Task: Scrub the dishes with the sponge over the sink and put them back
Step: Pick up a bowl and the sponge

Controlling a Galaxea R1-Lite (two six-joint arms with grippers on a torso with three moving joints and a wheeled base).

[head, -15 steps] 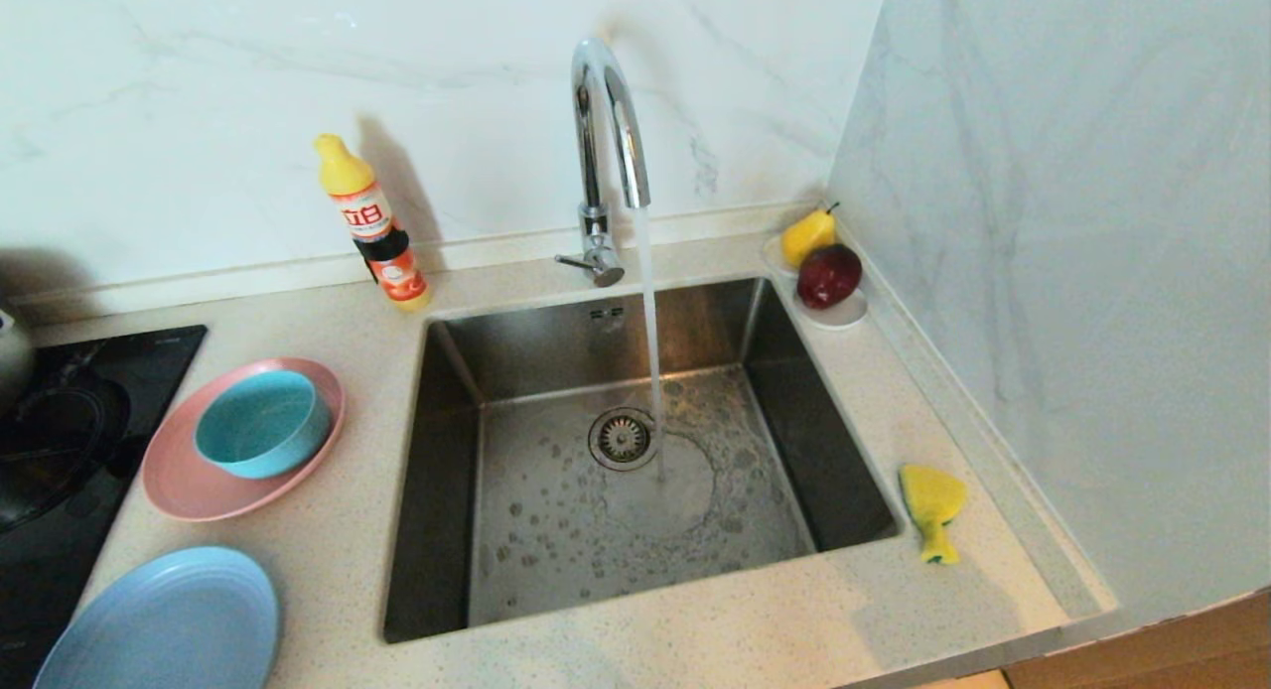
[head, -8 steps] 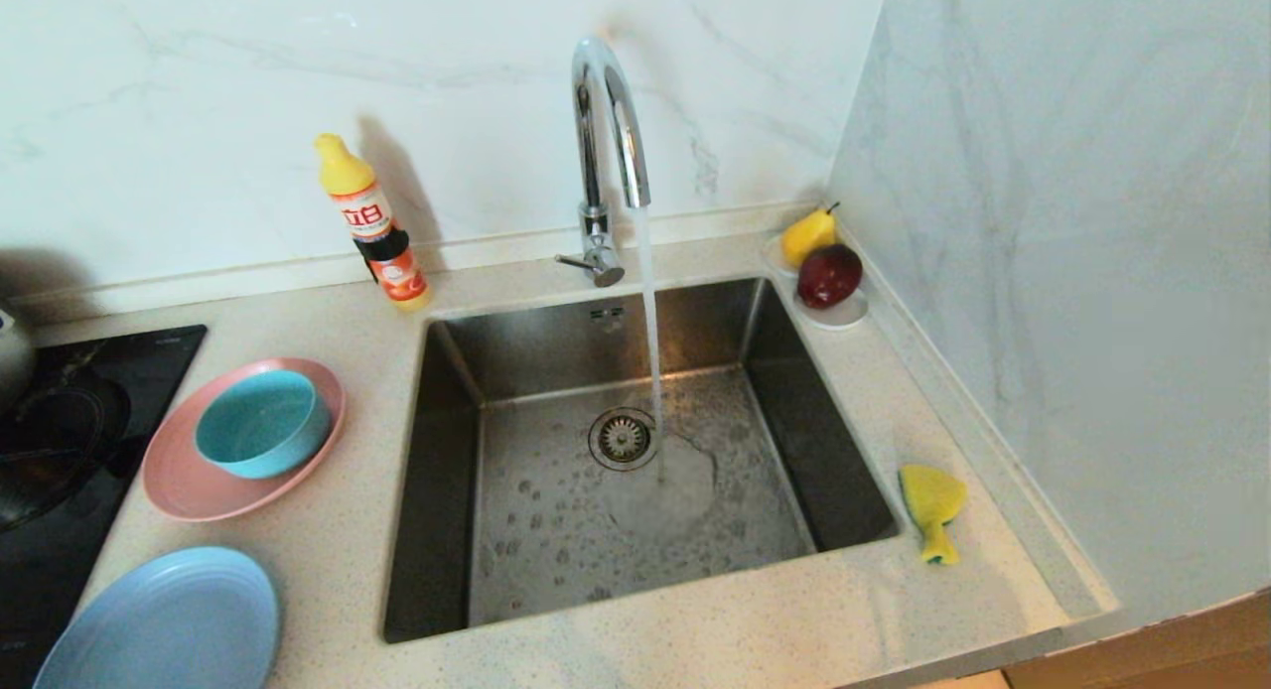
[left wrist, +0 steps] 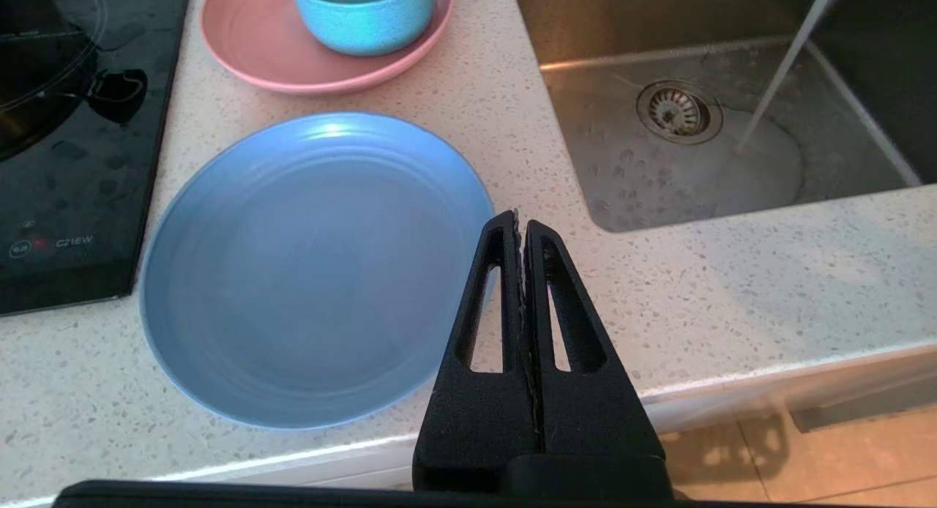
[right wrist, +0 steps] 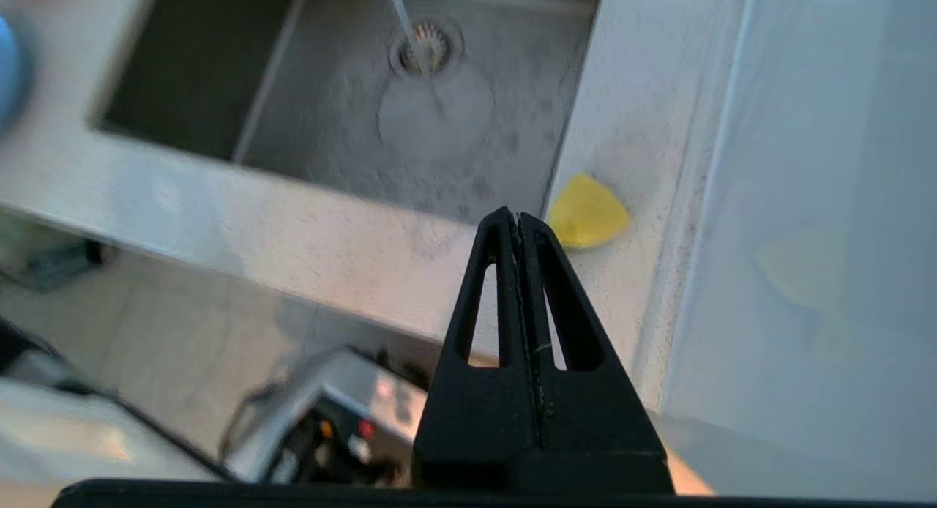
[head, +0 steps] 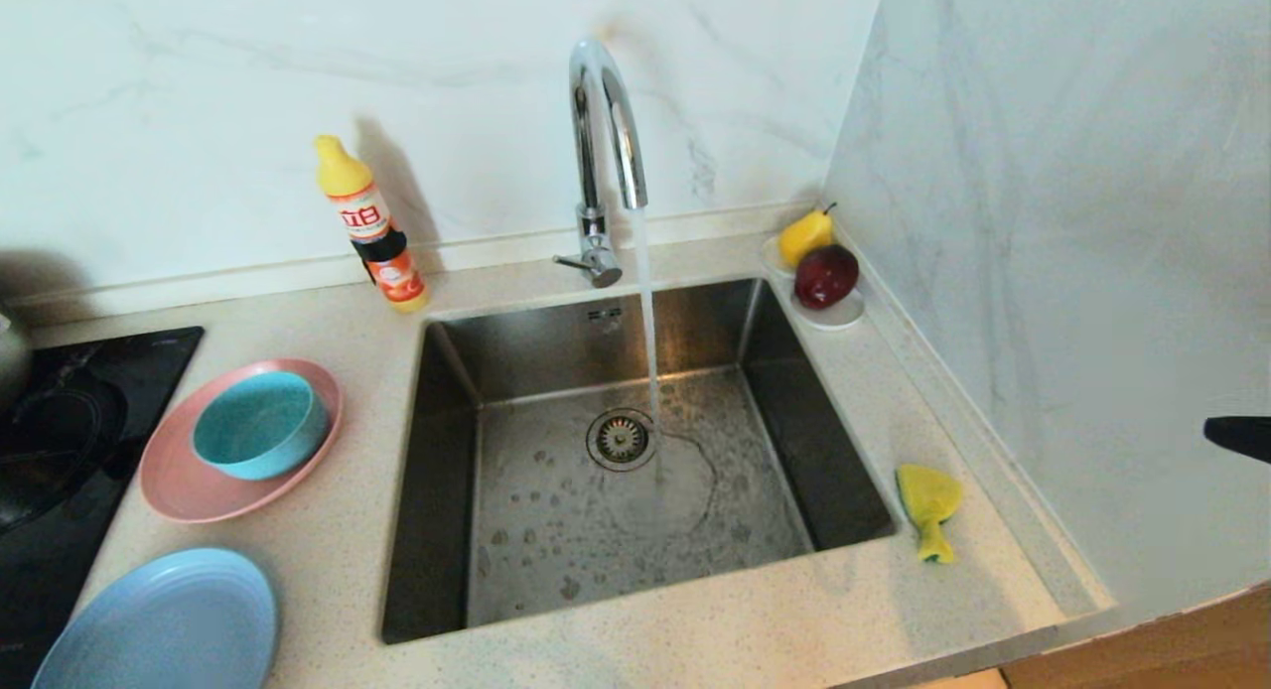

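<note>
Step in hand: reach for sponge. Right gripper clenched, empty, off counter edge; sponge just beyond tips, beside sink. Next: spread jaws, descend over sponge. Left gripper clenched, parked beside light-blue plate.

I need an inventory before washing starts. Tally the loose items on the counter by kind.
Plates: 2, pink plate, blue plate
Bowl: 1, on the pink plate
Saucer: 1
Fruit: 2, pear, apple
Bottle: 1
Sponge: 1
Total: 8
</note>
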